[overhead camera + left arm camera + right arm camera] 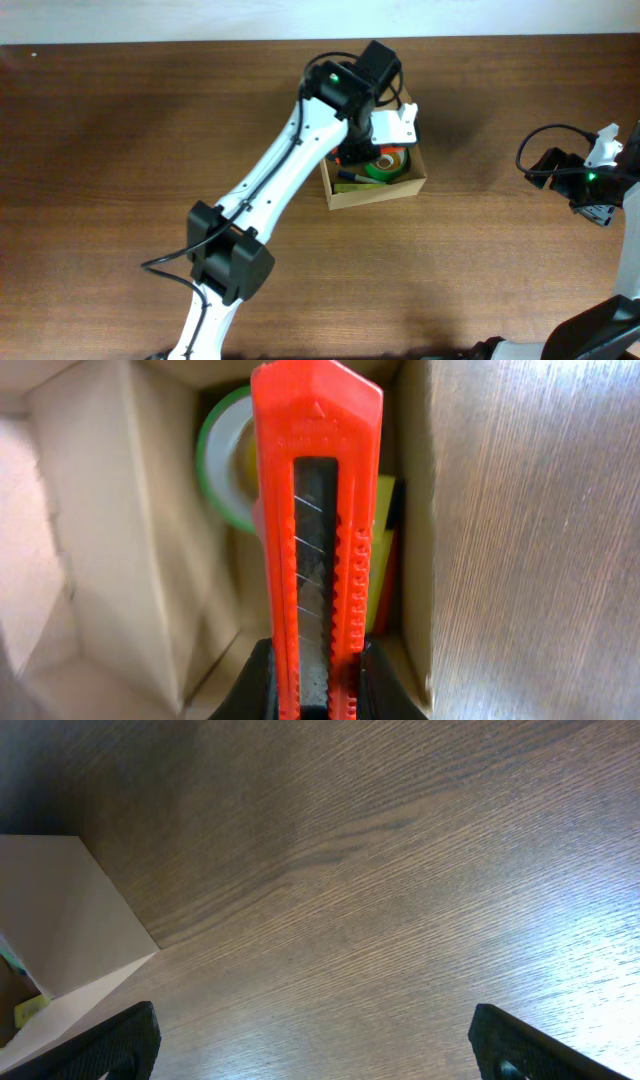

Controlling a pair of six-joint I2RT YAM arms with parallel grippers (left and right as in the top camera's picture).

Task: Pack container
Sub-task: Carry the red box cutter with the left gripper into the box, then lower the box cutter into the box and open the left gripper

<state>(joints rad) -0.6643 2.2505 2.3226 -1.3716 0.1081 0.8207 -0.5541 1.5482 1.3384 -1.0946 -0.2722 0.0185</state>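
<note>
Tan cardboard makes up the single small rectangular box, which sits open on the brown wood-grain desk, a little right of centre and directly under the left arm's wrist. We count one box, one knife, one tape roll and two pincers.

The left pincer is clamped on the one orange plastic utility knife. Its black fingers press against both sides of the knife's end, and the knife lies roughly level above the box. The knife body is long and flat with a ridged slider track. A grey metal blade, scored with slanted snap lines, lies in its central slot.

Inside the box lies one green tape roll, round with a smooth glossy edge, next to the plain matte cardboard wall. A narrow yellow strip shows beside the knife; we cannot tell what it is.

The right pincer hangs over bare desk with its two dark fingertips spread wide and nothing between them. It is well apart from the box, whose corner shows at the left edge of the right wrist view.
</note>
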